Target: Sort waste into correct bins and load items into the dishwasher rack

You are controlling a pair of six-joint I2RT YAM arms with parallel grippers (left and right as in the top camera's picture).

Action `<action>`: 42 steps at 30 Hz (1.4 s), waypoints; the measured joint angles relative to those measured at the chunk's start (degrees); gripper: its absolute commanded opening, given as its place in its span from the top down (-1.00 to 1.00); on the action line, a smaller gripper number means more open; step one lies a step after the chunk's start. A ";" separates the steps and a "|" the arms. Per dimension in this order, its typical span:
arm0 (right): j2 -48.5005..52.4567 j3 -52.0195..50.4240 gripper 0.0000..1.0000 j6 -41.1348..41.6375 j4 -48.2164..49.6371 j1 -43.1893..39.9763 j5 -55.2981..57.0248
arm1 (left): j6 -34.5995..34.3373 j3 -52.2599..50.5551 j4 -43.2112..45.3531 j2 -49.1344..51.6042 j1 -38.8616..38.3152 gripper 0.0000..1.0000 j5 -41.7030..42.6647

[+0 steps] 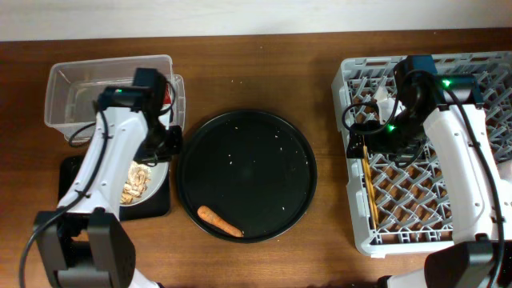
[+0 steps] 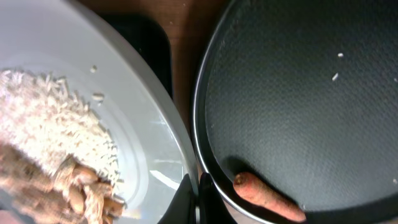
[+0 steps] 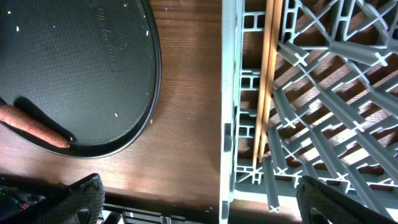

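Observation:
My left gripper (image 1: 166,142) (image 2: 196,200) is shut on the rim of the round grey plate (image 1: 157,172) (image 2: 134,93), which sits over the flat black tray (image 1: 72,172). Beige nut-shell scraps (image 1: 138,182) (image 2: 74,186) and white rice lie on the plate. The orange carrot (image 1: 219,222) (image 2: 267,198) (image 3: 34,127) lies at the front of the large round black tray (image 1: 246,152). My right gripper (image 1: 360,134) (image 3: 199,208) is open and empty over the left edge of the grey dishwasher rack (image 1: 424,216) (image 3: 323,93). The wooden chopsticks (image 1: 370,188) (image 3: 267,81) lie in the rack.
The clear plastic tub (image 1: 76,80) stands at the back left, behind my left arm. The round black tray (image 2: 298,93) (image 3: 74,62) holds small white crumbs. Bare wooden table (image 3: 186,93) lies between the round tray and the rack.

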 measured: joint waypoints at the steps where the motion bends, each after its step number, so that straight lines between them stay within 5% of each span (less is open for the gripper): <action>1: 0.00 0.00 -0.97 0.02 0.00 0.00 0.00 | 2.84 -0.79 0.39 -0.02 2.43 0.99 4.85; 7: 0.00 0.00 -0.97 0.02 0.00 0.00 0.00 | 20.61 -1.40 -3.10 -0.46 18.64 1.00 31.50; 15: 0.00 0.00 -0.97 0.02 0.00 0.00 0.00 | 36.13 -1.51 -13.64 -0.57 39.30 1.00 55.52; 18: 0.00 0.00 -0.97 -0.02 -0.07 0.00 0.00 | 42.05 -1.53 -15.61 -0.59 42.12 1.00 60.46; 29: 0.00 0.00 -0.97 0.02 -1.09 0.00 0.00 | 44.98 -1.55 -19.76 -0.66 44.85 0.99 64.04; 31: 0.00 0.00 -0.97 0.02 -1.09 0.00 0.00 | 44.98 -1.55 -20.13 -3.91 37.44 1.00 64.02; 34: 0.09 -0.04 -0.97 0.00 -1.11 0.07 0.00 | 37.73 -1.77 -6.88 -7.78 18.84 0.99 61.05; 38: 0.11 -0.07 -0.97 0.02 -1.11 0.07 0.00 | 16.41 -2.10 13.33 -7.91 -5.42 0.99 38.29; 42: 0.11 -0.09 -0.97 0.02 -1.09 0.07 0.00 | 7.39 -2.08 17.75 -0.55 -20.72 1.00 21.18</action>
